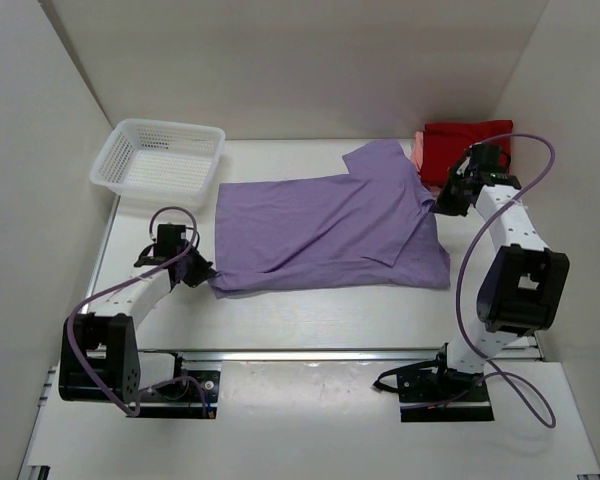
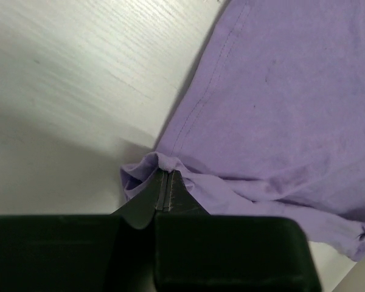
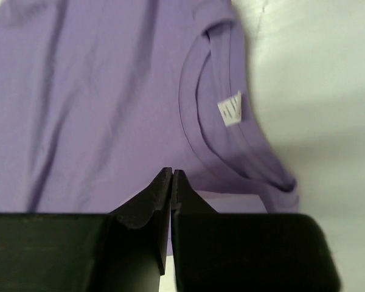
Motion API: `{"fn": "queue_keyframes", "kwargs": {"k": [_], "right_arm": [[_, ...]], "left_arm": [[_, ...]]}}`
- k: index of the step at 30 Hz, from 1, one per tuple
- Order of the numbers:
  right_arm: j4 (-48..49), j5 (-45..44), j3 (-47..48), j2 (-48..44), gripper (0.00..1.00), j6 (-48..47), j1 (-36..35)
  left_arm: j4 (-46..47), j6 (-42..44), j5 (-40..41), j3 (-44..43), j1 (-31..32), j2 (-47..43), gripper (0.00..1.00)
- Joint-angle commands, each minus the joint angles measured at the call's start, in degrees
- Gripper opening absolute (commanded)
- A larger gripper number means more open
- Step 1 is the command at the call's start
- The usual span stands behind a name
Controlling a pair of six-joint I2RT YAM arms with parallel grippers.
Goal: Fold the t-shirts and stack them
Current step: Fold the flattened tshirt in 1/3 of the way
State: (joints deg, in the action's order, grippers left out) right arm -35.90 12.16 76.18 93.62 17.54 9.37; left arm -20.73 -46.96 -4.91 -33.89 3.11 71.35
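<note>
two closed grippers are starting a fold: left gripper is pinching the lavender t-shirt hem corner; right gripper, collar just ahead, is showing no confirmable hold. next move is likely needing a synchronized lift-over.

Top view was bright & even, diffuse light from overhead; the table around the lavender t-shirt was near blown out, w/ only a thin soft shadow under the shirt's near edge. The walls beyond the shirt leaned outward, some wide-angle distortion. Left wrist view: table left of the shirt glared white, then fell into a broad grey shadow nearer the lens; shirt seams were sharp, the left gripper a black, soft-focus mass w/o detail. Right wrist view: shirt seams were crisp, table right of the shirt bright w/ a soft grey shadow; the right gripper was dark, underexposed.
</note>
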Motion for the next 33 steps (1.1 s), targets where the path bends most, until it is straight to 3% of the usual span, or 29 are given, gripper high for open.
{"fn": "queue_keyframes", "kwargs": {"k": [1,11,21,23,24,27,28,29,33], "right_arm": [[2.1,0.4,6.3,2.4,0.0,-1.0,0.2],[1.4,2.0,16.5,9.8,0.01,-0.1,-0.3],[2.0,4.0,20.9,14.9,0.0,0.9,-0.3],[2.9,5.2,21.3,15.8,0.01,0.9,-0.4],[3.5,5.6,21.6,15.9,0.04,1.0,-0.2],[4.4,5.7,22.3,16.2,0.2,0.9,-0.2],[4.3,5.2,22.7,16.1,0.23,0.9,-0.2],[4.2,4.5,22.9,15.0,0.29,0.8,0.1],[2.8,1.7,20.6,10.8,0.52,1.2,1.5]], "left_arm": [[3.4,1.8,0.3,-2.6,-0.3,1.2,0.0],[10.1,1.6,0.1,-5.5,-1.2,3.8,0.0],[14.7,-1.7,1.8,-6.1,-0.6,7.6,0.0],[16.1,-2.3,0.9,-5.9,-0.7,9.1,0.05],[16.9,-2.6,0.3,-5.8,-1.0,9.9,0.13],[22.2,-3.9,-1.0,-4.3,-1.8,9.7,0.15],[23.2,-4.0,-0.7,-3.8,-2.0,9.4,0.22],[24.6,-4.4,-0.3,-3.3,-2.2,8.7,0.35],[22.9,0.1,1.9,-4.3,-2.6,4.6,0.37]]}}
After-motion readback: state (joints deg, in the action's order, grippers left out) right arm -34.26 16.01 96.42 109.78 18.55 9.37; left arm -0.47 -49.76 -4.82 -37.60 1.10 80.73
